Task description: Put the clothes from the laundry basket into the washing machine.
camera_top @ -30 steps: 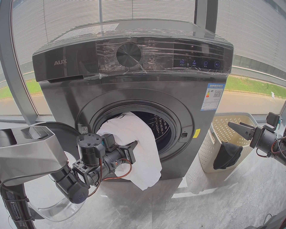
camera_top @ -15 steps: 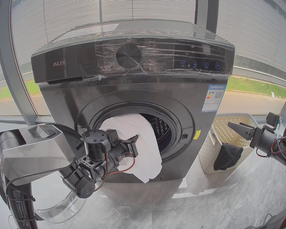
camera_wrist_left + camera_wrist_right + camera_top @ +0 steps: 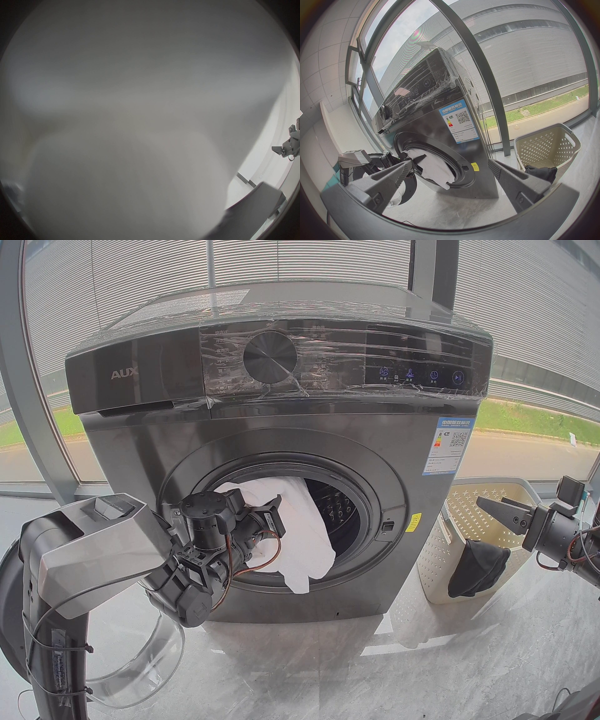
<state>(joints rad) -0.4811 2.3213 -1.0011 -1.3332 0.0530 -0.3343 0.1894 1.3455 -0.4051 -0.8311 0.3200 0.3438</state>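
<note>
Left gripper (image 3: 274, 526) at washing machine (image 3: 350, 440) opening, buried in white garment (image 3: 303, 534); jaws hidden, cannot tell their state. Garment half inside drum, tail hanging over rim. Right of machine: laundry basket (image 3: 487, 481) holding dark garment (image 3: 478, 566); right gripper (image 3: 500, 510) above it, jaws apart

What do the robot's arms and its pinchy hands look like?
The left arm has a chunky, angular silver-grey shell, then a black wrist with a round motor cap and a looping reddish-brown cable. The right gripper is dark grey, with two pointed, wedge-shaped fingers and thin red wires at its wrist.
</note>
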